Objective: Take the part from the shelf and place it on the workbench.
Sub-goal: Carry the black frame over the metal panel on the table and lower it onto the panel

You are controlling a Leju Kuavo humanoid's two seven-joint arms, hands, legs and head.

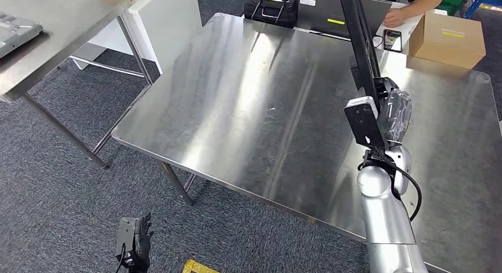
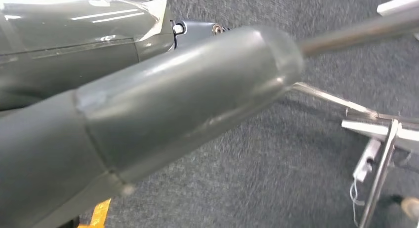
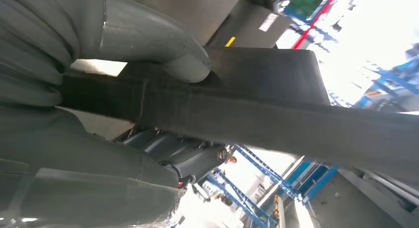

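Head view: the right hand [image 1: 395, 110], raised on its silver arm over the right part of the shiny steel workbench [image 1: 254, 113], grips a long flat black part [image 1: 361, 39] near its lower end. The part stands almost upright and is off the bench surface. The left hand [image 1: 134, 242] hangs low over the dark grey carpet beside the bench, w/ nothing in it; fingers look loosely apart. At the bench's far edge sit a brown cardboard box [image 1: 448, 37] and a person's hand [image 1: 395, 16] by a phone.

Left wrist view: the thick grey thumb [image 2: 188, 94] is close to the lens, carpet and a steel table leg [image 2: 380, 178] behind. Nothing held; finger spread can't be told here.

Right wrist view: the grey thumb [image 3: 158, 45] presses across the black part [image 3: 257, 109], dark fingers [image 3: 173, 154] wrapping it from the opposite side, so a firm clasp.

Step judged: carry done, placing in hand. Next move prob. calls for tilting the part flat, lowering it onto bare steel away from the box, then releasing the clasp.
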